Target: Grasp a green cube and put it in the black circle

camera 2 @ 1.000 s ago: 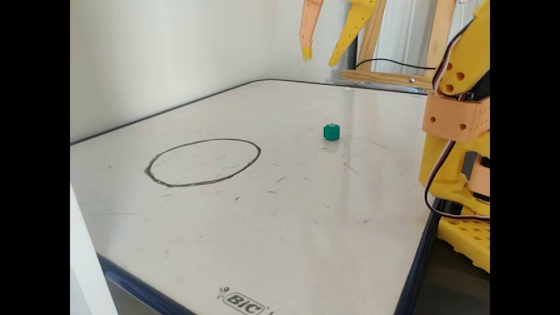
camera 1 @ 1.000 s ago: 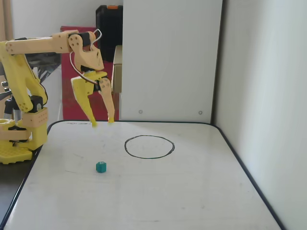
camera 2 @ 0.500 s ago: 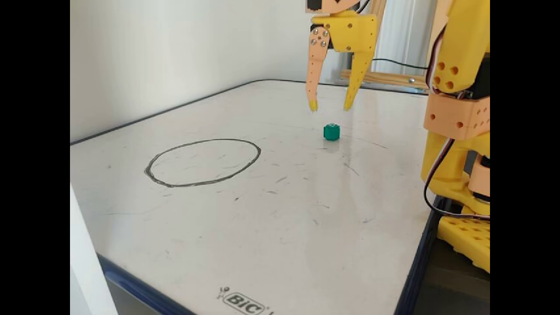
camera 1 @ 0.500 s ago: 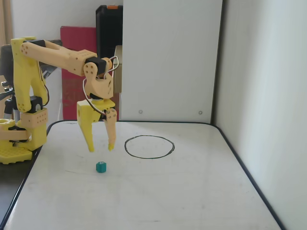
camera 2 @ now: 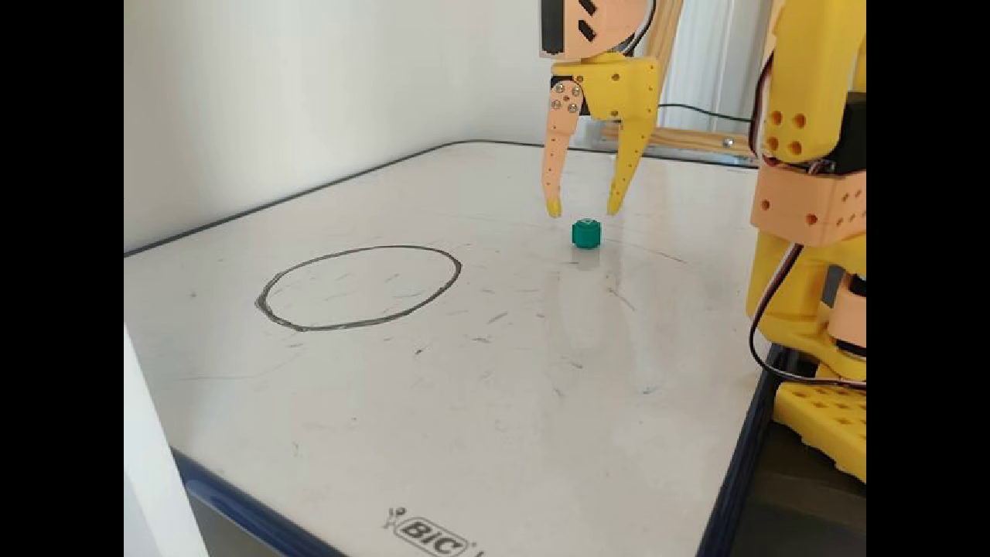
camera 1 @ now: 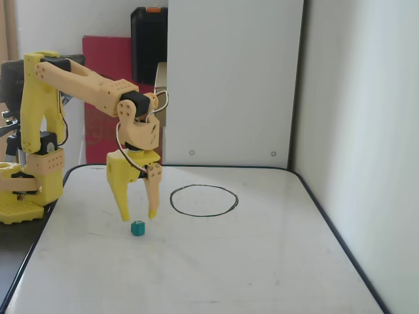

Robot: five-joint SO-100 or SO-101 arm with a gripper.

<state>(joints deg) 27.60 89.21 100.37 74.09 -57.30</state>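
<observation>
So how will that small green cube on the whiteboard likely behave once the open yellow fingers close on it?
The small green cube looks solid and blocky, so it probably stays rigid under the yellow two-finger gripper. It seems light for its tiny size. The glossy white whiteboard shows reflections, so an off-centre pinch may make the cube slide or twist rather than tip; its flat faces make rolling unlikely.

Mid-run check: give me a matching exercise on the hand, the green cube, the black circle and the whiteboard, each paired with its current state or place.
Column one:
1. hand
2. green cube
3. black circle
4. whiteboard

Column two:
A. drawn outline, nothing inside it
B. open, fingertips poised just above the cube
C. white scuffed surface bearing everything
D. lying on the board, outside the outline

Pairs: 1-B, 2-D, 3-A, 4-C
</observation>
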